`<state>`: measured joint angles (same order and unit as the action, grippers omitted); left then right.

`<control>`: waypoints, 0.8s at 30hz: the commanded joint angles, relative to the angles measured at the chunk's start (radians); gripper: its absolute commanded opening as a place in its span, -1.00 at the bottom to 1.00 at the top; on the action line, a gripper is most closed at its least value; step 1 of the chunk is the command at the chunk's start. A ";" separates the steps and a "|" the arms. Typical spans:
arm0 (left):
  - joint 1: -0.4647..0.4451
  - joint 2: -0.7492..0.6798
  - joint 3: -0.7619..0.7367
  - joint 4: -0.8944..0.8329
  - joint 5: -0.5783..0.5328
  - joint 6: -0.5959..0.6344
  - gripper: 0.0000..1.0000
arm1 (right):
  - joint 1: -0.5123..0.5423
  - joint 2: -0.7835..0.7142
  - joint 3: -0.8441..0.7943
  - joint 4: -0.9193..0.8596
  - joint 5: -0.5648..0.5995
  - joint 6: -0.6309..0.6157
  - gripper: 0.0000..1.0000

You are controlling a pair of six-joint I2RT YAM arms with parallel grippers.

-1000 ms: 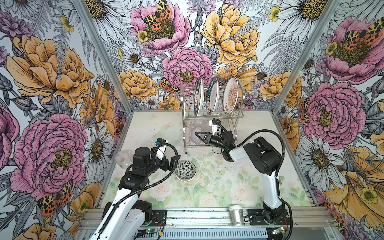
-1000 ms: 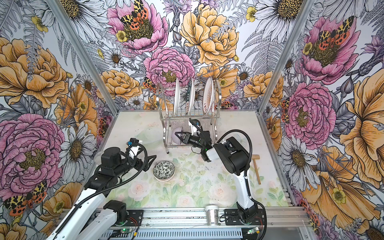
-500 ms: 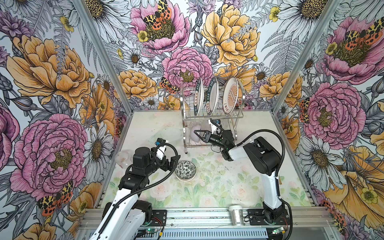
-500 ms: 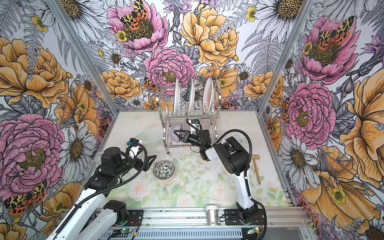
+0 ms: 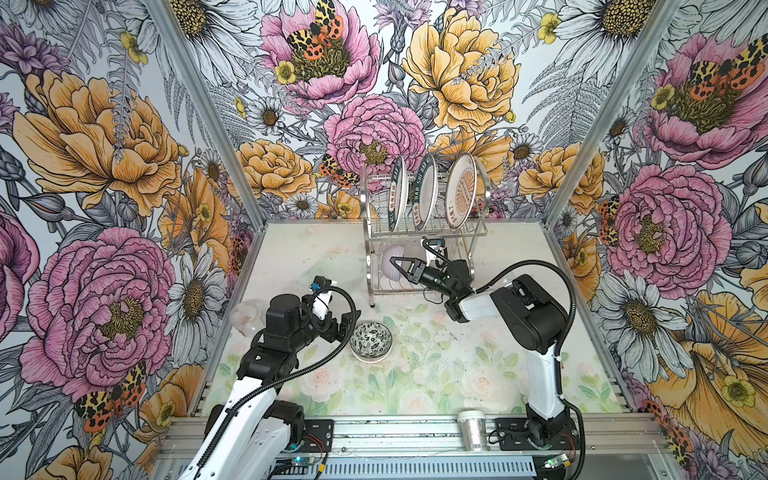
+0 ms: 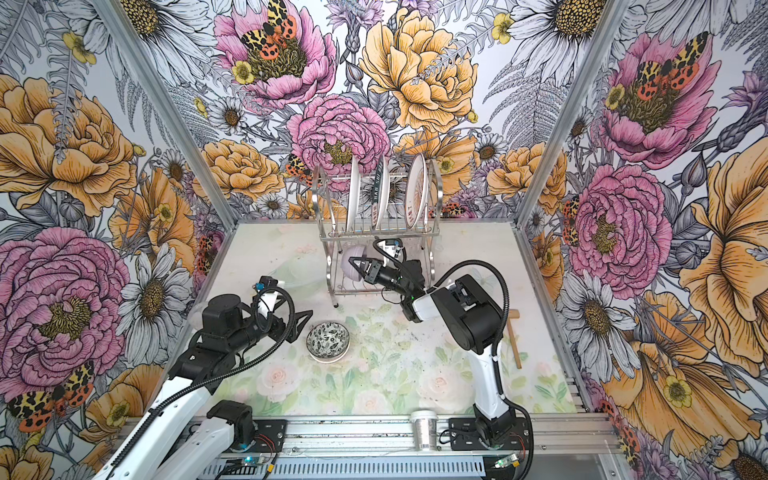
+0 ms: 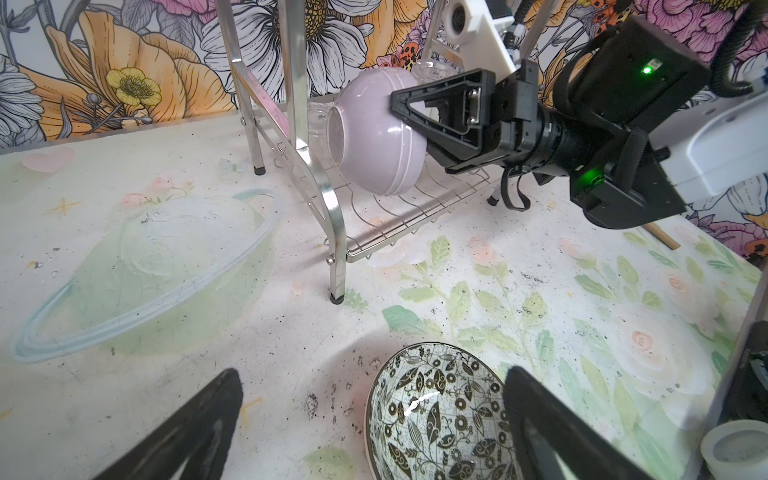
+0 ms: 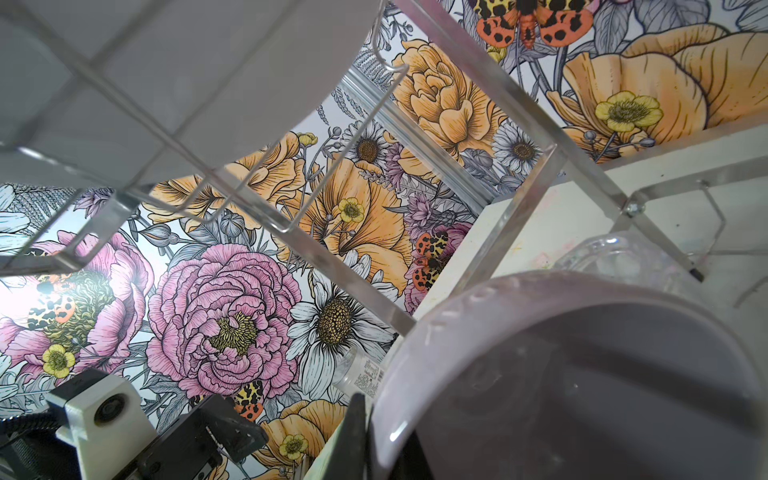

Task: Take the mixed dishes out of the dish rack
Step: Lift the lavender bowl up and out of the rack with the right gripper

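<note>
- Lavender ceramic bowl (image 7: 374, 133): one, on its side in the lower tier of the chrome wire dish rack (image 5: 368, 286), far centre; right fingers (image 7: 436, 104) pinched narrow on its rim.
- Left fingers (image 7: 199, 428): spread wide, empty, just left of one black-and-white floral bowl (image 5: 370, 341) on the desk (image 5: 457, 374).
- Three round plates (image 5: 461, 195) upright on the upper tier.

the table (image 5: 457, 374), printed with pale flowers, carries the dish rack (image 7: 337, 249) on its feet near the back edge. a patterned bowl (image 5: 370, 341) sits upright left of the middle. a large clear bowl (image 7: 158, 257) lies upturned just beside the rack, toward the left edge. a small clear glass (image 5: 245, 318) stands by the left edge, and a wooden stick (image 6: 514, 338) lies near the right edge.
</note>
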<state>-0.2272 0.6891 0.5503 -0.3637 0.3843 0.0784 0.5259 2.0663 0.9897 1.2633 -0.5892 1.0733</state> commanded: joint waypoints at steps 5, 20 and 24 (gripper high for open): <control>0.003 -0.032 -0.001 0.016 -0.009 -0.021 0.98 | 0.038 -0.122 -0.065 0.130 0.043 -0.091 -1.00; 0.020 -0.046 0.109 0.037 -0.043 -0.121 0.98 | 0.096 -0.351 -0.299 0.102 0.214 -0.222 -1.00; 0.036 -0.025 0.140 0.044 -0.060 -0.153 0.98 | 0.125 -0.440 -0.354 0.016 0.247 -0.309 -1.00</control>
<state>-0.2054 0.6529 0.6552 -0.3477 0.3592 -0.0345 0.6308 1.7058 0.6476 1.2407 -0.3916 0.8619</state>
